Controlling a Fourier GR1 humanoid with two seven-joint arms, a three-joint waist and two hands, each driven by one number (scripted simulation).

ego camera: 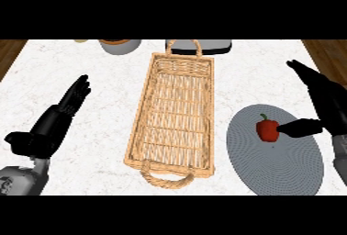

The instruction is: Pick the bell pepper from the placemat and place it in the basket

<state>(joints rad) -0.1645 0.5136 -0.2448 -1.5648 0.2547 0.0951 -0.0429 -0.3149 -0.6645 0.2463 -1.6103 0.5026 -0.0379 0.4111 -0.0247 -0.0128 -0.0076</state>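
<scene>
The left hand (58,117) is matte black, with slender segmented fingers, a thumb and a bulky black wrist block. The left forearm (21,180) is a light grey rounded shell with darker recesses. The right hand (324,98) is matching black. The right forearm (339,158) is dark grey.

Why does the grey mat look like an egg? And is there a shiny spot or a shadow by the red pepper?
Head view: the placemat looks taller than wide, probably because the picture stretches round things. Head view: the light is even, with no shiny glare on the counter. Head view: no clear shadow shows beside the bell pepper.
</scene>
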